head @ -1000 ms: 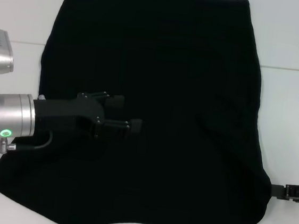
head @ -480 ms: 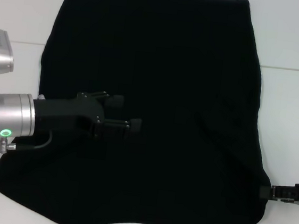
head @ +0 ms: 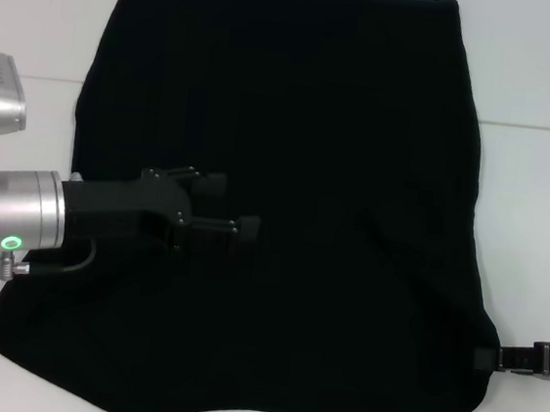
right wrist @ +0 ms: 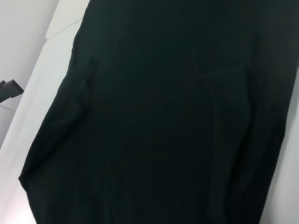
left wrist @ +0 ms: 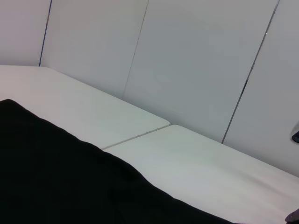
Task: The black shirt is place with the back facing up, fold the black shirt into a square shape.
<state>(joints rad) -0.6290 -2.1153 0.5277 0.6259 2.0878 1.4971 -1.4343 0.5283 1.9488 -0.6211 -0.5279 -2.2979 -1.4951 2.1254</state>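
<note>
Hovering my spread-fingered left gripper (head: 231, 206) over the black shirt (head: 294, 119), right gripper (head: 487, 358) at its edge, grip unclear, square folding remains.

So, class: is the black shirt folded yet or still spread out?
Mostly spread out: the black shirt lies flat across the white table, its whole outline showing. The left gripper is over it, fingers apart.

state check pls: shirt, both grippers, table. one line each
black shirt: spread flat on the table, plain side up, sleeves folded in, light wrinkles toward the right hem.
left gripper: open, held over the shirt's left half, holding nothing.
right gripper: at the shirt's right edge near the lower corner; only its tip shows.
table: white, seam line running across it, shirt covering most of it.
</note>
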